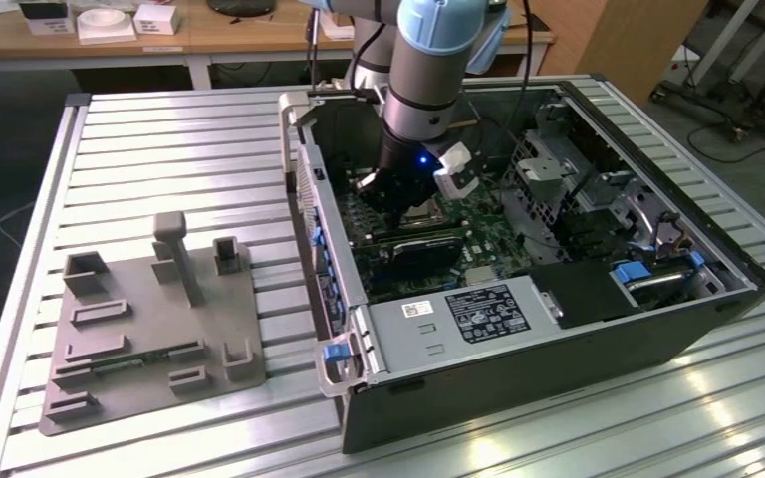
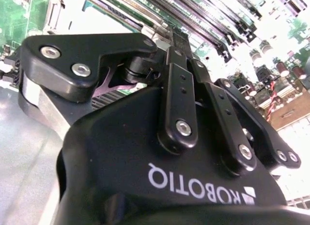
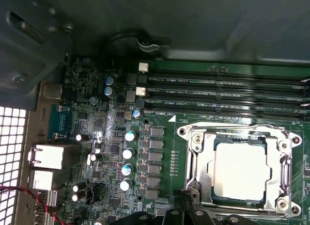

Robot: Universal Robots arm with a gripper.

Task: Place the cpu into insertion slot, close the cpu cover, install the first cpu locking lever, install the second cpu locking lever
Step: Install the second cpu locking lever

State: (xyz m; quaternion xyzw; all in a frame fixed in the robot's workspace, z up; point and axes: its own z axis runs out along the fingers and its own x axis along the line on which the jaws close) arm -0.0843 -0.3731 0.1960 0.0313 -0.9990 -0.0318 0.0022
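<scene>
Ribbed metal table (image 1: 156, 139) carries an opened computer case (image 1: 556, 329), with a grey moulded fixture tray (image 1: 143, 339) lying well apart toward the exterior view's left. The jaws are closed: the second wrist view shows the gripper's (image 2: 172, 33) black linkage bars drawn near one another at the tips. In the exterior view the gripper (image 1: 396, 194) reaches down inside the case over the green motherboard (image 3: 111, 152). Just beside its dark knuckles, in the first wrist view, the cpu (image 3: 240, 170) lies flat in the insertion slot (image 3: 215, 198), silvery top upward; it is nearly square, so no long axis stands out, and its edges run parallel with the socket's. Around it the cpu cover (image 3: 196, 137) lies down flat, its window framing the chip. Beyond the socket the long memory slots (image 3: 223, 91) run parallel with the cover's far edge
</scene>
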